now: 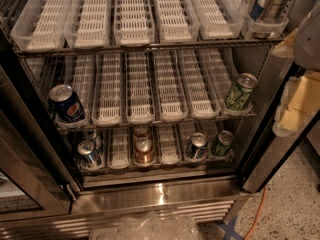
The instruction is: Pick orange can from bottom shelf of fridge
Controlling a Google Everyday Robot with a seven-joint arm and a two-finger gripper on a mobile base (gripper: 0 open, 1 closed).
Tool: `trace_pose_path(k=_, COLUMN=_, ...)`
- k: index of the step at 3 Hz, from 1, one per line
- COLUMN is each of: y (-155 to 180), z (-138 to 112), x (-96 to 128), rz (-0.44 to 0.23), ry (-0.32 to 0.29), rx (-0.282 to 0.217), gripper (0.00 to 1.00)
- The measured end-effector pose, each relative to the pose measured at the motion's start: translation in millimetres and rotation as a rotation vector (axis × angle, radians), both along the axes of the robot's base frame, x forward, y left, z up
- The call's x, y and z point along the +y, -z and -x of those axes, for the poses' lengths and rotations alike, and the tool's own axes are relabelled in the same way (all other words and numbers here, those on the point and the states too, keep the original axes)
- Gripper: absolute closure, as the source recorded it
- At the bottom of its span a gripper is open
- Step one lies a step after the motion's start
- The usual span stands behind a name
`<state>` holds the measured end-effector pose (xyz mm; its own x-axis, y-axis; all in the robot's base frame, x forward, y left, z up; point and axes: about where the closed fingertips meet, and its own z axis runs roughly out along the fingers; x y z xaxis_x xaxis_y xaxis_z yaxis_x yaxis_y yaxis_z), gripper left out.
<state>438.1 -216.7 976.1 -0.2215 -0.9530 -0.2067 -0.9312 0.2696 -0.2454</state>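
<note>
Orange can (144, 151) mid btm shelf (168, 148), other cans (89, 154) either side; end effector (306, 39) top right, state unclear.

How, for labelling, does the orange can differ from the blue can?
The orange can is copper, the blue can blue. The orange can stands on the bottom shelf, mid-row; the blue can, one shelf up, far left. Both have silver lids. The claw hangs right, outside the fridge.
</note>
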Motion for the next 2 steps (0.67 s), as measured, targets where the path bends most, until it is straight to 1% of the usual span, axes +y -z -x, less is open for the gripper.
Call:
trace_pose_path(k=1, y=0.3, z=-0.7, x=3.1, rz=-0.022, ry=-0.002, rx=-0.010, gripper=0.00)
trace_pose_path(k=2, y=0.3, z=-0.7, x=3.1, rz=-0.022, ry=-0.002, rx=-0.010, gripper=0.00)
